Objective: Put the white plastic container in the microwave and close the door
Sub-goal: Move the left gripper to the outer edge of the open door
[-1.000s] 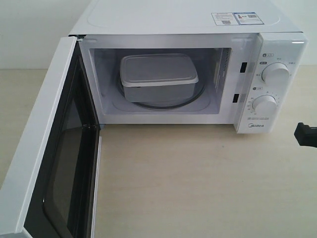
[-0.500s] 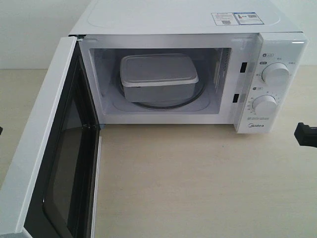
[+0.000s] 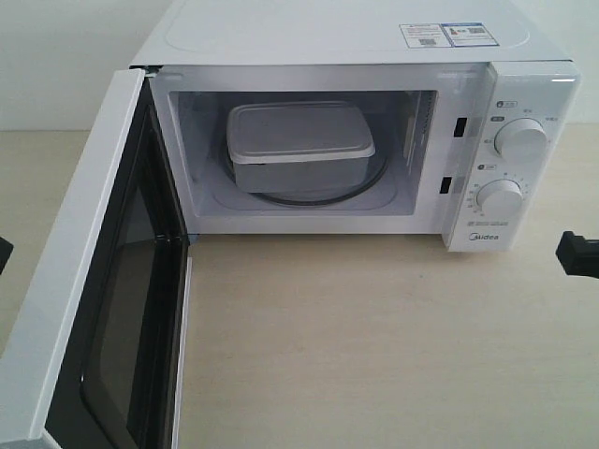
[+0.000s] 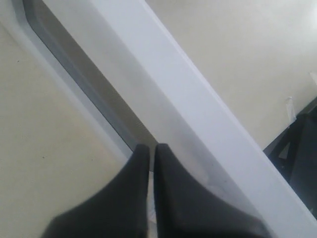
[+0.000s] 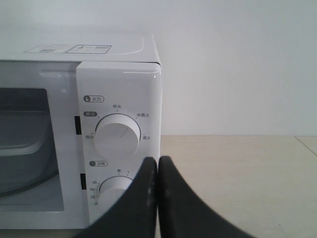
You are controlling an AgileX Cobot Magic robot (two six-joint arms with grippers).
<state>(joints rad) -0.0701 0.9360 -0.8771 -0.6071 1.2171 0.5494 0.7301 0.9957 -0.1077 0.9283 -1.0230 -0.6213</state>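
The white plastic container (image 3: 298, 142) rests on the glass turntable (image 3: 370, 183) inside the white microwave (image 3: 356, 37). The door (image 3: 89, 281) hangs wide open toward the front left, its dark window facing inward. My left gripper (image 4: 151, 147) is shut and empty, close to the door's outer face, where the white bar handle (image 4: 198, 119) and the window edge (image 4: 79, 74) show. A sliver of that gripper (image 3: 4, 253) peeks in at the left edge. My right gripper (image 5: 158, 159) is shut and empty, level with the dials (image 5: 117, 135); a part of it (image 3: 577, 253) shows at the right edge.
The microwave stands on a pale wooden table (image 3: 374, 346). Its two dials (image 3: 520, 140) and the Midea logo (image 3: 483, 240) face front on the right panel. A label sticker (image 3: 445, 35) lies on top. A dark stand (image 4: 297, 144) shows beyond the table edge.
A dark tip of my left gripper has crept further into the exterior view at the left edge, behind the open door. The right gripper, door and container have not moved.
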